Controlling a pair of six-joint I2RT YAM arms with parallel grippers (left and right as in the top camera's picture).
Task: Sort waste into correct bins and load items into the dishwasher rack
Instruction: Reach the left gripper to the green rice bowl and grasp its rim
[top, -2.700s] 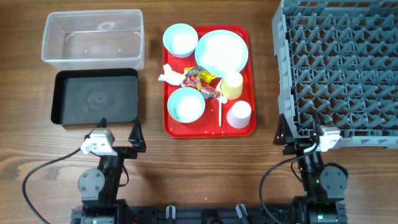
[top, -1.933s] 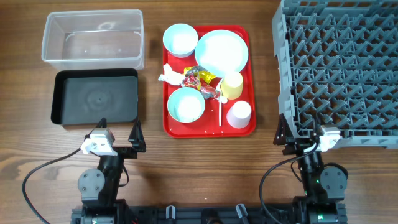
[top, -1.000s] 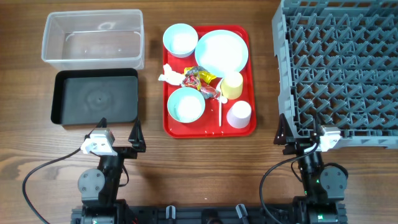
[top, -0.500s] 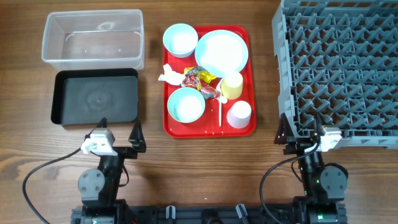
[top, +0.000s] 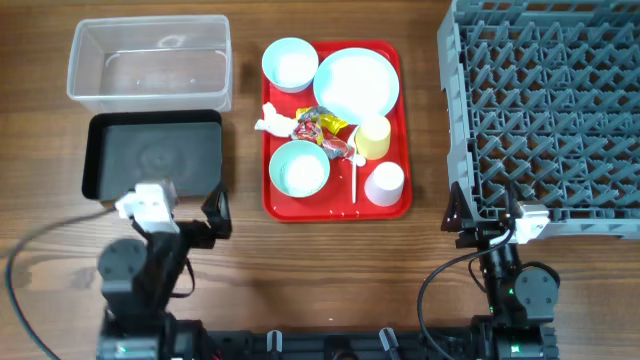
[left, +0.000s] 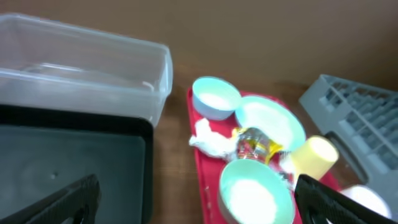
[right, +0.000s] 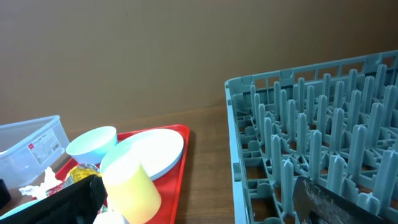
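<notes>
On the red tray (top: 275, 203) sit two light blue bowls (top: 290, 63) (top: 299, 168), a light blue plate (top: 356, 82), a yellow cup (top: 373, 137), a pale pink cup (top: 384, 184), a white utensil (top: 354, 182) and crumpled wrappers (top: 322, 128). The clear tub (top: 148, 62) and black tray (top: 155, 155) stand to the left, the grey rack (top: 545, 100) to the right. My left gripper (top: 188, 215) is open and empty at the black tray's near right corner; its wrist view (left: 193, 211) faces the near bowl (left: 255, 193). My right gripper (top: 482, 215) is open and empty at the rack's near left corner.
The right wrist view shows the rack's edge (right: 311, 124) on the right and the yellow cup (right: 127, 180) and plate (right: 149, 152) on the left, with bare wood between them. Cables trail from both wrists back beside the arms.
My left arm has risen a little, its wrist still by the black tray's near edge. The right arm and all objects have not moved.
</notes>
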